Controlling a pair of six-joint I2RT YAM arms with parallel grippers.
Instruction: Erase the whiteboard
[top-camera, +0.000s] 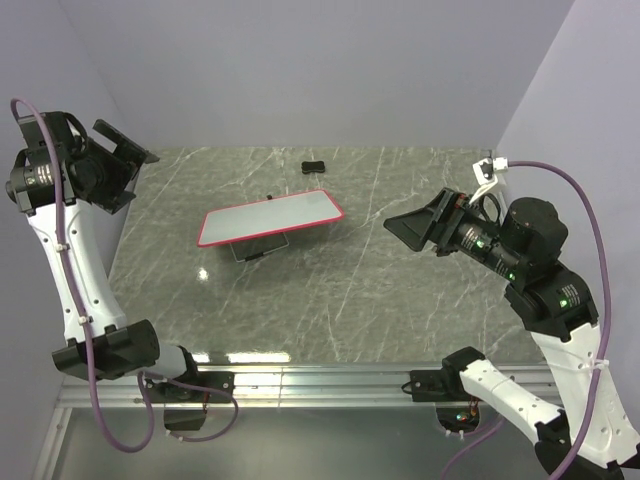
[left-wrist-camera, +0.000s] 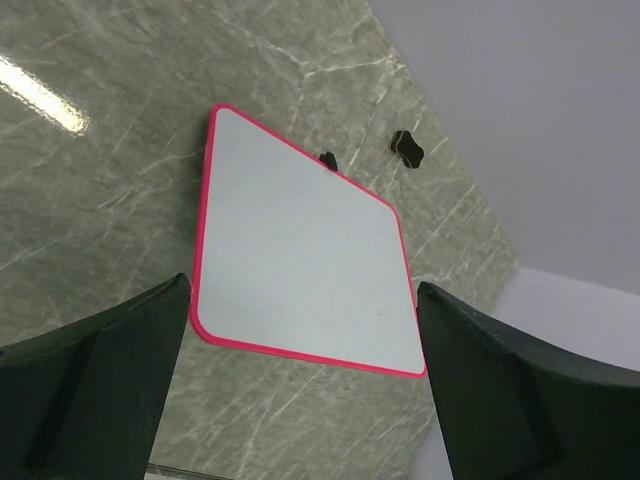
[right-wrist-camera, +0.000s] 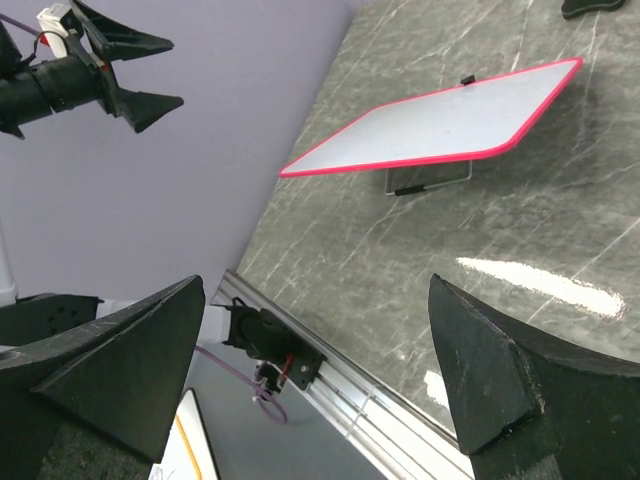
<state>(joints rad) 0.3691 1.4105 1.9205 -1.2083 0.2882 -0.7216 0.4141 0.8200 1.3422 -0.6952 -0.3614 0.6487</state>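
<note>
While both arms hang clear, note: whiteboard (top-camera: 270, 218) sits mid-table, tilted on wire stand (top-camera: 262, 248), long axis left-right, between grippers. Right gripper (top-camera: 408, 228) spread wide, empty, near board's right end; your nearer arm. Left gripper (top-camera: 135, 172) likewise spread, empty, raised well apart at left. Small black block (top-camera: 316, 166) behind board, likely eraser.

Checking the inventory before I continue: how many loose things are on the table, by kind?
Whiteboard: 1
Small black block: 1
Total: 2
</note>
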